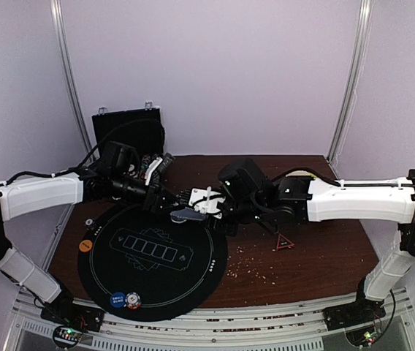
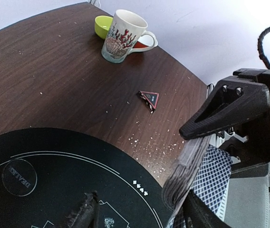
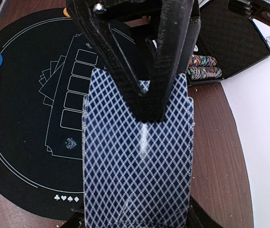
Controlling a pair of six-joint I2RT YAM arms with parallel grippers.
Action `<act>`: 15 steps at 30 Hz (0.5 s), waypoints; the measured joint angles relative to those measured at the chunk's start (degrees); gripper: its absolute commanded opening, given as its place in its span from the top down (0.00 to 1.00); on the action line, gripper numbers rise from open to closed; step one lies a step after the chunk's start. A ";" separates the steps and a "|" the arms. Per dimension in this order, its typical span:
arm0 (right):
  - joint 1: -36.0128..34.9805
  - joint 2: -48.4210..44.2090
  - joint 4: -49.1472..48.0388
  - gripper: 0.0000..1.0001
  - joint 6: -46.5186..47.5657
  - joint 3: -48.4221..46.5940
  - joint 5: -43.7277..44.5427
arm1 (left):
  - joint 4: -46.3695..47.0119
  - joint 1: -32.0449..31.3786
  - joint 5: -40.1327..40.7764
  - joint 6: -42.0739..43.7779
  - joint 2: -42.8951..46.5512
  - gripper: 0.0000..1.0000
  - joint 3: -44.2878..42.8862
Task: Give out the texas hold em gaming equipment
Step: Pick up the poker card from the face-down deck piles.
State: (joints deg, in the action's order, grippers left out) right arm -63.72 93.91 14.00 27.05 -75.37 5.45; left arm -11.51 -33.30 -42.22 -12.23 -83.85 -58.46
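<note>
My right gripper (image 1: 196, 208) is shut on the deck of blue-backed playing cards (image 3: 137, 156) and holds it above the far edge of the black round mat (image 1: 156, 281). The deck shows edge-on in the left wrist view (image 2: 189, 164). My left gripper (image 1: 169, 201) is open at the deck's end, and its fingers (image 3: 147, 90) lie over the top card. An orange disc (image 1: 85, 246) sits at the mat's left. A blue disc (image 1: 117, 299) and a red-white disc (image 1: 133, 300) sit at its near edge. A clear dealer disc (image 2: 19, 176) lies on the mat.
The black hinged case (image 1: 128, 131) stands open at the back left, with chip rows (image 3: 204, 66) inside. A white patterned mug (image 2: 123, 35) and a green object (image 2: 101, 26) stand at the table's far side. A small red triangle (image 1: 284, 241) and crumbs lie right of the mat.
</note>
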 measured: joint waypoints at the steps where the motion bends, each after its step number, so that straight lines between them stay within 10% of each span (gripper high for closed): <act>1: 0.00 0.00 -0.04 0.50 0.00 0.00 0.09 | -0.07 0.02 0.00 -0.02 0.07 0.35 -0.13; 15: -0.02 0.00 -0.63 0.50 0.02 0.00 0.42 | -3.65 1.01 -0.50 0.63 2.27 0.53 -1.22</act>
State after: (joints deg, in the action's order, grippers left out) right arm -63.75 93.91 13.37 27.07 -75.37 5.87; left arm -15.16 -32.29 -42.72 -11.60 -81.58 -59.68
